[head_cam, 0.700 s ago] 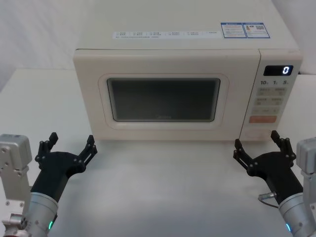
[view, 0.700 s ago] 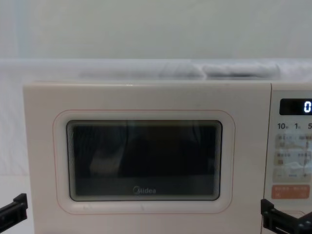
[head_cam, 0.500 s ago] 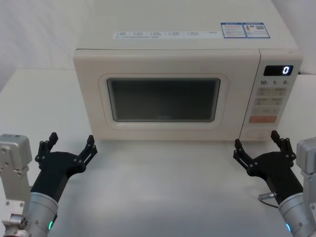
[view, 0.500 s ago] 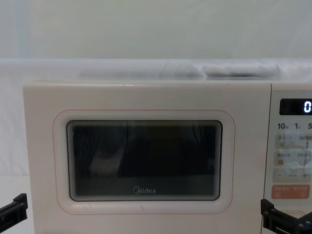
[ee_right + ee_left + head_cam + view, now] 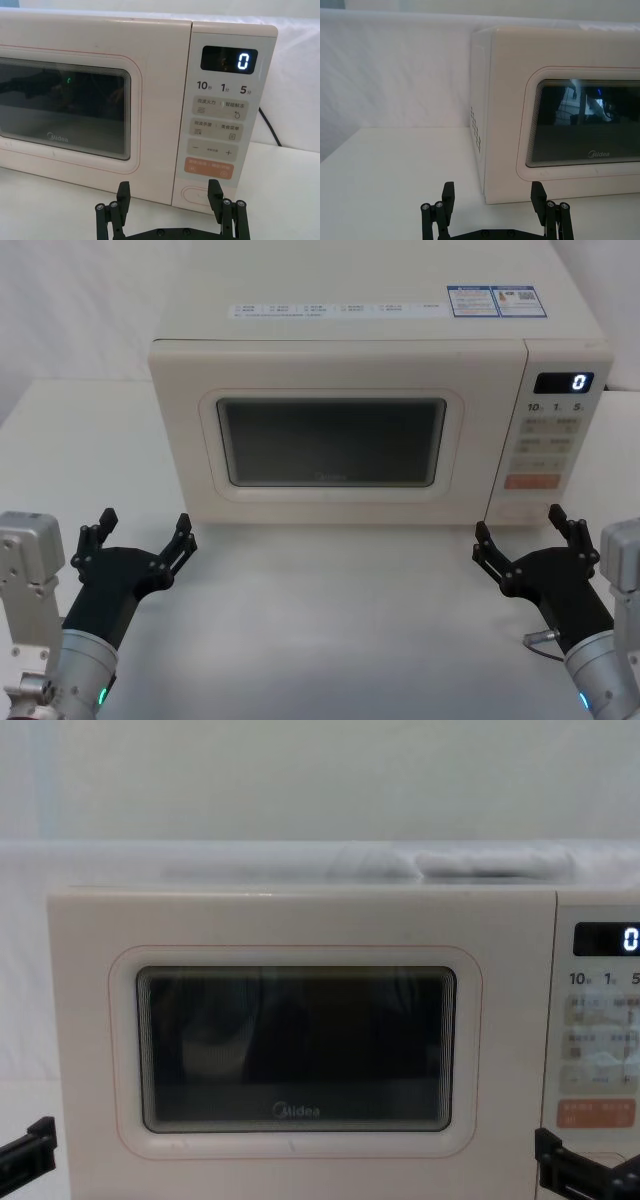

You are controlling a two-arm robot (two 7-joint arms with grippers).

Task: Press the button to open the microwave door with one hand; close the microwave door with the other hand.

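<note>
While the right end effector hovers spread and empty just before the microwave's button and the left end effector waits likewise near its other corner, the microwave door sits shut, nothing begun.

Before us a plain white table, smooth and evenly lit, behind it what we take for pale white fabric as backdrop, a dark cable trailing across it

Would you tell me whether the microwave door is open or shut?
Shut: the microwave door sits flush with the control panel, no gap showing.
</note>
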